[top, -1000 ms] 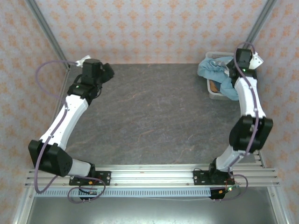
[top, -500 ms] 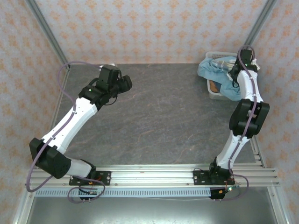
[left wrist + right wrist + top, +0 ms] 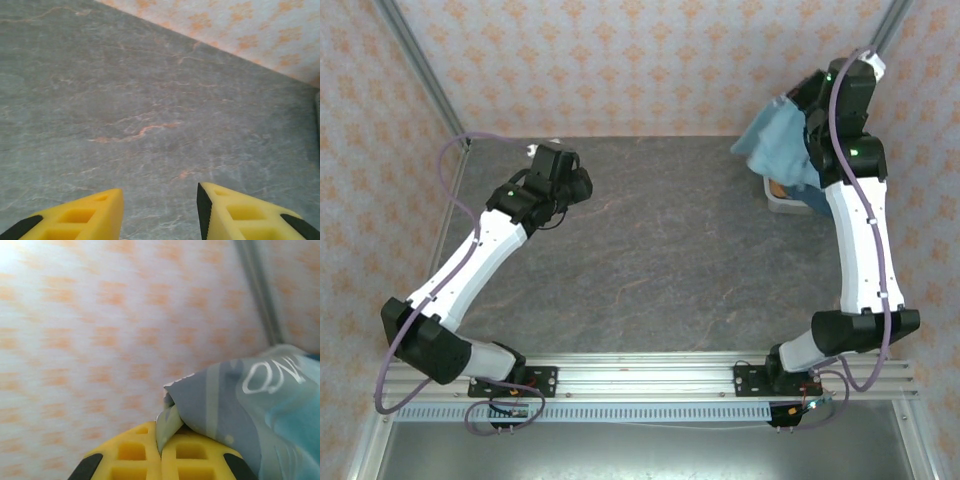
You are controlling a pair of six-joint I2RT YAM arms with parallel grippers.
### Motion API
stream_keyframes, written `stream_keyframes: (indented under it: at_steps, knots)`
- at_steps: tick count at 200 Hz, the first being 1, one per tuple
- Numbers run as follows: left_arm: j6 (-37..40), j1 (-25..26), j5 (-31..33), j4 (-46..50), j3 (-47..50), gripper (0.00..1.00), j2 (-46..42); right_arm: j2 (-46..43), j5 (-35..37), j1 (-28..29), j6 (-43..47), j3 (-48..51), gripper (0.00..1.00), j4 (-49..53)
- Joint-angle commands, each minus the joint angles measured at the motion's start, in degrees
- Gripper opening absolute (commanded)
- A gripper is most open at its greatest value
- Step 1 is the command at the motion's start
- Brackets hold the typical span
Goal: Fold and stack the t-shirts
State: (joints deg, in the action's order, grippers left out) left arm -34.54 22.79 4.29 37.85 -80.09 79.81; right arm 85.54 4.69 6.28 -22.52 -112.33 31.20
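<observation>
T-shirt (image 3: 772, 135), light blue, hangs from the tightly closed right claw (image 3: 161, 452) above the basket (image 3: 780, 203); left claw (image 3: 159, 207) gapes empty. Pick-up seems underway; next, lay it flat on the table (image 3: 660, 250).

I count two tools, my left tool (image 3: 160, 202) at ten o'clock and my right tool (image 3: 161, 452) at one o'clock, three t-shirts, a light blue t-shirt (image 3: 775, 140), a darker blue t-shirt (image 3: 817, 200) and an orange-brown t-shirt, one white basket (image 3: 780, 204) at two o'clock, and one counter (image 3: 670, 260).
</observation>
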Motion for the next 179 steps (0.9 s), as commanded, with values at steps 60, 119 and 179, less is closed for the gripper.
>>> stream_keyframes:
  at_steps: [60, 119, 179]
  knots:
    - [-3.1, -2.5, 20.5, 17.5, -6.0, 0.49, -3.8, 5.8, -6.0, 32.8, -1.2, 3.2, 0.0, -2.8]
    - [-2.1, -4.9, 16.5, 22.8, 1.5, 0.57, -9.8, 23.0, -25.3, 39.5, -9.6, 12.5, 0.47, -5.2]
    - [9.5, 12.5, 4.9, 14.4, 13.3, 0.68, -11.3, 6.8, -14.6, 30.4, -14.4, 34.4, 0.62, -5.3]
